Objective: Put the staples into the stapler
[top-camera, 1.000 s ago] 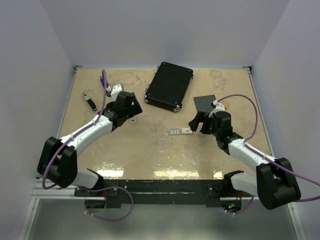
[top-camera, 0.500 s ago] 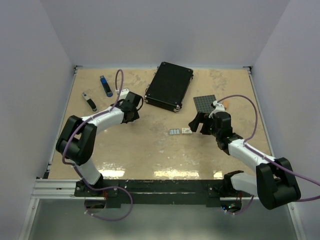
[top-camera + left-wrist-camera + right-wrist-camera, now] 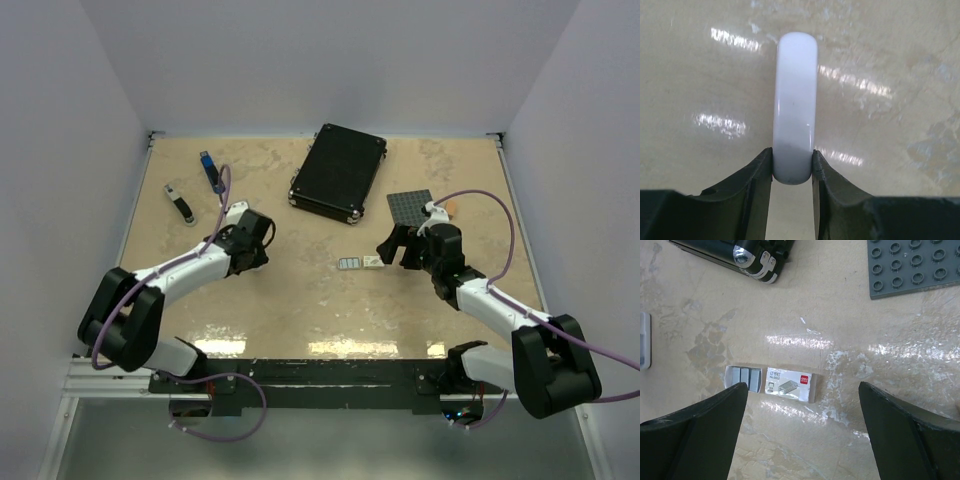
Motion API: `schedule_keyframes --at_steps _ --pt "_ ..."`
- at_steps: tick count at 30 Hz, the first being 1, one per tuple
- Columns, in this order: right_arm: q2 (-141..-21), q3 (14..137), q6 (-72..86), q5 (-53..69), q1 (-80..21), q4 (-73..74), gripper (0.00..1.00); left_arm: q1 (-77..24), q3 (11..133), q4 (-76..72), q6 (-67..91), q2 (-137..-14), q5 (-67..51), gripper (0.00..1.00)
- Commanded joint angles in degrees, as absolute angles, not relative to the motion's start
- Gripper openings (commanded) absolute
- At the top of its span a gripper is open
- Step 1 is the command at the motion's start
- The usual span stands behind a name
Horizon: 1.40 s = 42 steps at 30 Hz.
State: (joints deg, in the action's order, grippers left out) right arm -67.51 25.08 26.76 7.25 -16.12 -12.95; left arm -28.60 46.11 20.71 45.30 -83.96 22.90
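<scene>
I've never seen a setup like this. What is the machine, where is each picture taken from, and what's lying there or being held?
These are two white-and-black robot arms bolted at a table's near edge. One picture looks down from above; the other two come from cameras on each wrist. The left gripper clamps a smooth white rounded bar, possibly the stapler. The right gripper hangs open over a tiny white cardboard staple box, with a grey ridged strip at its end. Also on the beige table: a black hard case, a dark grey studded plate and a blue tool, possibly a utility knife.
</scene>
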Motion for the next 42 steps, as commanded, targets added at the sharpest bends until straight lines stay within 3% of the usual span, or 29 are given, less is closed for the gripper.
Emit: schedule_keyframes --at_steps 1,6,12,18,34,42 --pt "-68.4 25.3 25.8 8.5 -16.7 -15.9 0.98 -33.6 41.6 25.0 48.9 -77.8 23.0 0.21" --pt "-69.1 25.7 25.5 8.5 -17.5 -16.0 0.98 -37.0 37.0 23.3 52.5 -75.1 19.9 0.29" --pt "-68.6 25.8 25.1 8.4 -17.8 -15.6 0.98 -38.4 37.3 20.0 53.3 -74.3 16.4 0.65" --pt "-68.1 25.8 25.0 8.0 -18.2 -15.4 0.98 -38.5 39.1 16.3 53.1 -74.6 12.6 0.82" --pt "-67.1 26.0 24.1 8.4 -19.4 -15.1 0.98 -39.7 44.6 6.2 52.7 -79.7 4.0 0.83" --pt "-63.7 26.0 22.0 11.0 -22.3 -16.3 0.98 -38.9 48.7 17.1 38.4 -72.8 7.7 0.84"
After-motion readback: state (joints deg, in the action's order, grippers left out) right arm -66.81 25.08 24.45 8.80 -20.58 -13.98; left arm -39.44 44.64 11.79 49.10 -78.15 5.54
